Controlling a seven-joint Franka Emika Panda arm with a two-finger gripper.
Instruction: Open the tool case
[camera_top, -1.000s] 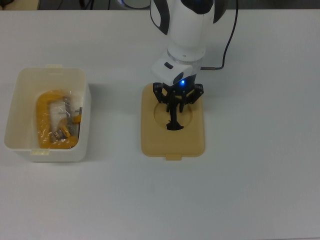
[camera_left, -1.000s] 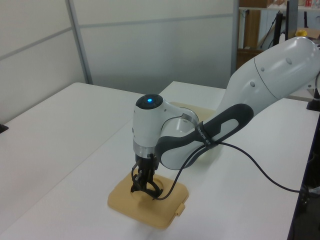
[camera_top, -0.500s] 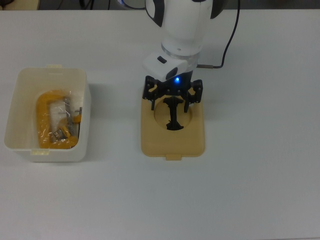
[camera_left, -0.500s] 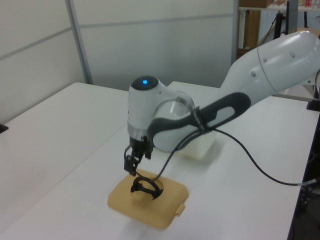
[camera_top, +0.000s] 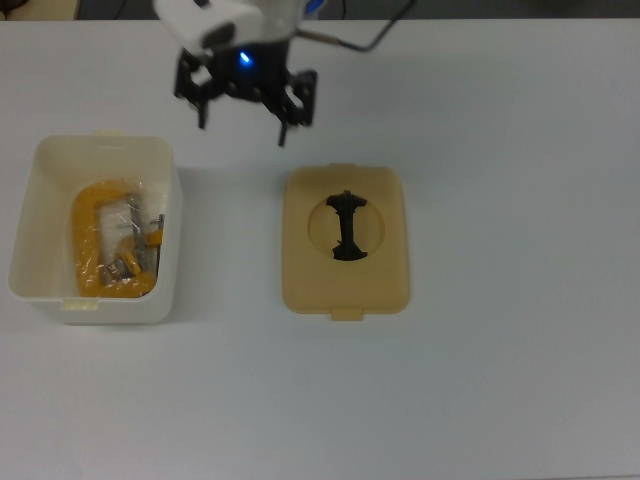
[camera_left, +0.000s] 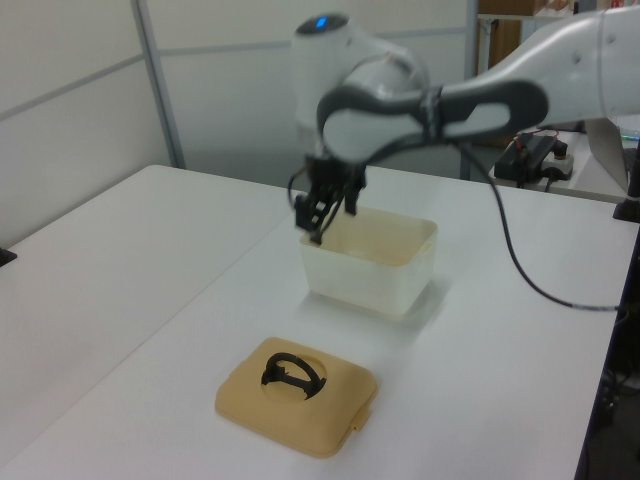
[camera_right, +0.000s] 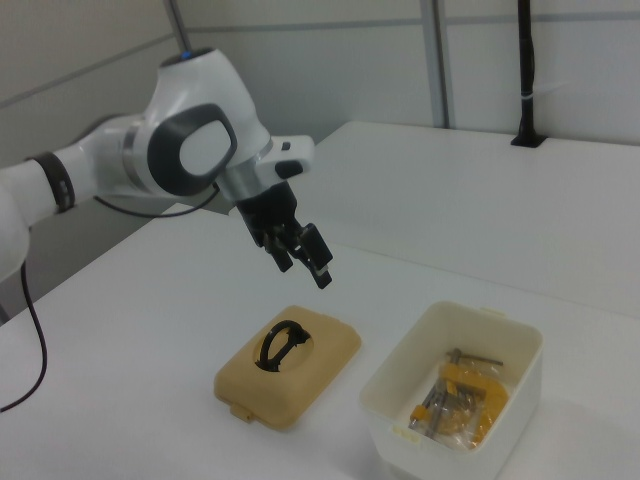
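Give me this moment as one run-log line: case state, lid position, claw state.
tool case: open, tools inside | lid: flat on table, apart from case, handle up | claw: open, empty, raised above table between case and lid

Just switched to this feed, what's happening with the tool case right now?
The tool case is already open. Its tan-yellow lid lies flat on the white table, black handle facing up, well apart from the white box, which sits uncovered with an orange clamp and bagged parts inside. The gripper hangs open and empty in the air, above the table between lid and box, touching neither.
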